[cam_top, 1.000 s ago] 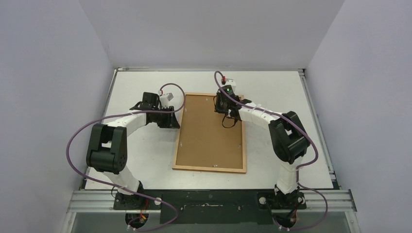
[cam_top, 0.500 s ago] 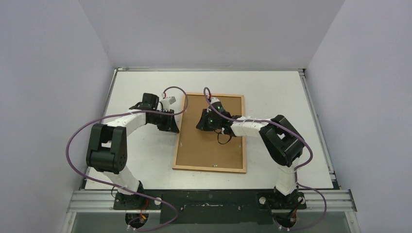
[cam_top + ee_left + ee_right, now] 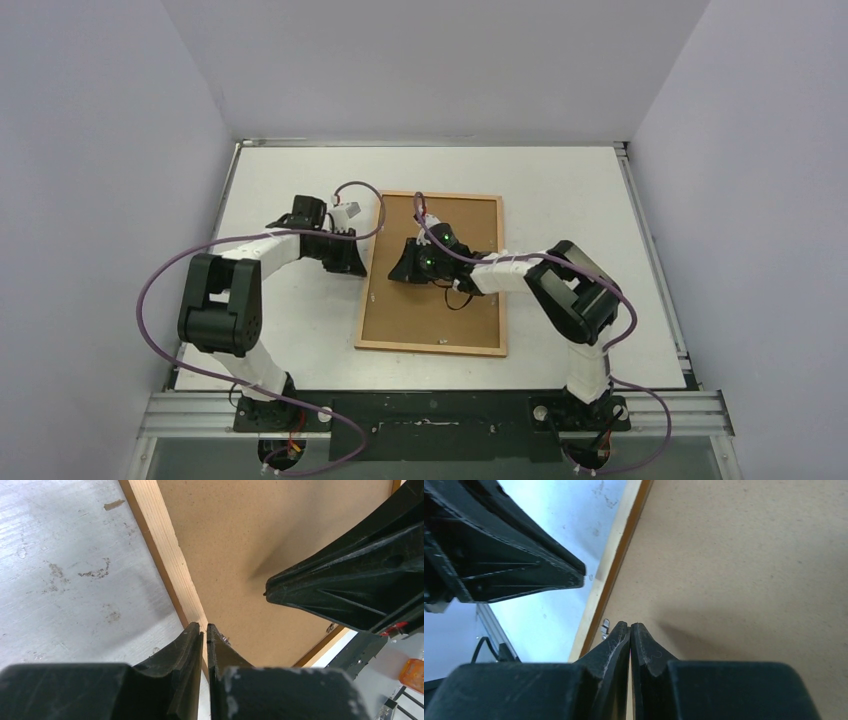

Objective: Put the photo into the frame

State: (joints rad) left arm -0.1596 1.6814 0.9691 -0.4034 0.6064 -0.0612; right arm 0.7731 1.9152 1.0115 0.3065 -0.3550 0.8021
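Observation:
The frame [image 3: 430, 348] lies face down on the table, its light wooden border [image 3: 165, 550] around a brown fibreboard backing sheet [image 3: 440, 310]. The photo is hidden. My left gripper [image 3: 362, 262] hangs over the frame's left border, its tips [image 3: 205, 627] shut with nothing between them. My right gripper [image 3: 392, 275] reaches across the backing to the same left edge. In the right wrist view it [image 3: 630, 626] is shut and empty, just above the backing [image 3: 744, 555]. The two grippers' tips stand close together, pointing at each other.
A small metal clip [image 3: 605, 628] sits on the backing by the frame's left border, right beside both grippers' tips [image 3: 224, 640]. The white table [image 3: 290, 320] shows scuffs to the left of the frame. Grey walls enclose three sides.
My right gripper swept from the frame's far right part across the backing to its left edge and shut. My left gripper closed and shifted slightly nearer along the left border.

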